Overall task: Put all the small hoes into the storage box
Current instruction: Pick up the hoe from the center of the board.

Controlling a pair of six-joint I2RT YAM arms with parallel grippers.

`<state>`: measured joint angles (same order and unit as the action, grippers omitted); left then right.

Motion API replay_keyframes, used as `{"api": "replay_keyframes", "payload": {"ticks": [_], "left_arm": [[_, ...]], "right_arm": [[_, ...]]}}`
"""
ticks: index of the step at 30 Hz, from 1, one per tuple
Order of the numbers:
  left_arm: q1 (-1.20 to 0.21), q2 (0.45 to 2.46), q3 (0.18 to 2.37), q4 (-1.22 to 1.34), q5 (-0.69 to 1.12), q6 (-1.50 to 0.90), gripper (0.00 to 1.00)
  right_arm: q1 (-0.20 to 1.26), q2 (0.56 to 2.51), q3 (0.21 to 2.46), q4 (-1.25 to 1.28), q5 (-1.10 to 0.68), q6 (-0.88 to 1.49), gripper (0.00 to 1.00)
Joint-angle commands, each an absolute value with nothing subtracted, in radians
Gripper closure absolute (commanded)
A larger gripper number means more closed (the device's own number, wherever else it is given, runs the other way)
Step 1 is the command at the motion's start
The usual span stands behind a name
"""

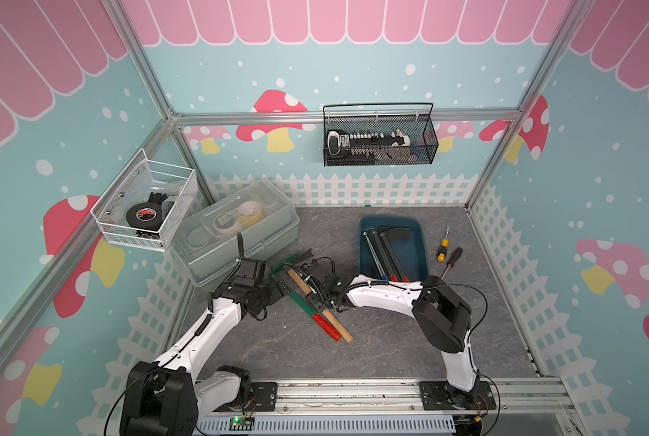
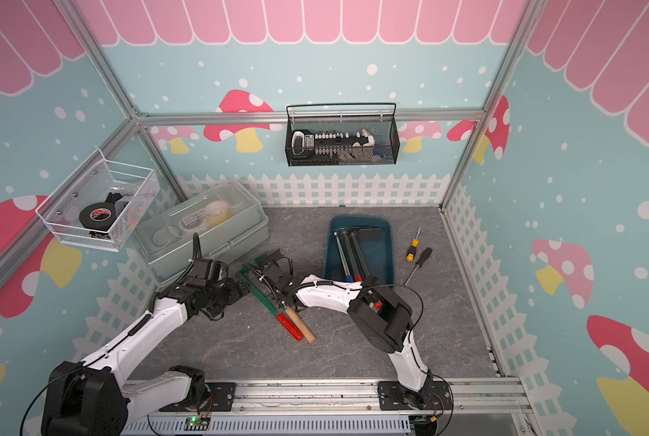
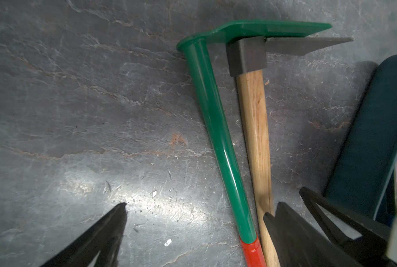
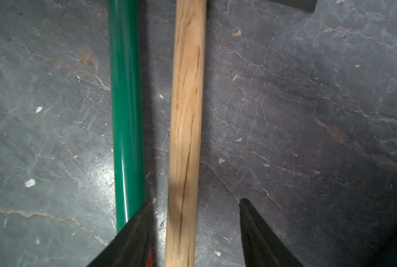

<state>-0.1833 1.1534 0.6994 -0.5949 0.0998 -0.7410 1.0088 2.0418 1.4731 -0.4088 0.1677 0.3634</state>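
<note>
Top-down view of a grey slate tabletop walled on three sides by fence-patterned panels. Bare surface fills the lower centre of the frame, between the two arm bases.

Two hoes lie side by side at centre frame, slanting from upper left to lower right. They are a green hoe with a red grip and a wooden-handled hoe. Both are on the table, just left of the storage box and outside it.

The storage box, a dark teal tray, sits at upper right of centre. It holds long-handled tools whose grips overhang its near rim. The right forearm lies across the gap between the hoes and the tray.

A clear lidded box crowds the hoe heads from the upper left. Two screwdrivers lie to the right of the tray, near the right wall. A white mesh basket and a black wire basket hang on the walls.

The right wrist view shows what both top views hide. The right gripper straddles the wooden handle with its jaws apart, a gap on each side, and one finger between the two handles.

The left wrist view shows both blades overlapping and the tray's edge at frame right. There the left gripper has its jaws spread wide above both handles, holding nothing.
</note>
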Motion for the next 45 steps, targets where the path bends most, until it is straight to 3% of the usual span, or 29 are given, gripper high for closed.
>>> {"api": "replay_keyframes", "payload": {"ticks": [1,28,45], "left_arm": [[-0.175,1.145,0.684,-0.608,0.071,-0.774,0.01],[-0.17,1.127,0.667,-0.612,0.052,-0.779,0.01],[-0.17,1.14,0.676,-0.611,0.058,-0.774,0.01]], "right_arm": [[1.015,2.085,1.534,-0.44,0.191,0.383,0.43],[1.018,2.272,1.692,-0.471,0.211,0.414,0.61],[1.008,2.193,1.672,-0.471,0.291,0.397,0.86]]}}
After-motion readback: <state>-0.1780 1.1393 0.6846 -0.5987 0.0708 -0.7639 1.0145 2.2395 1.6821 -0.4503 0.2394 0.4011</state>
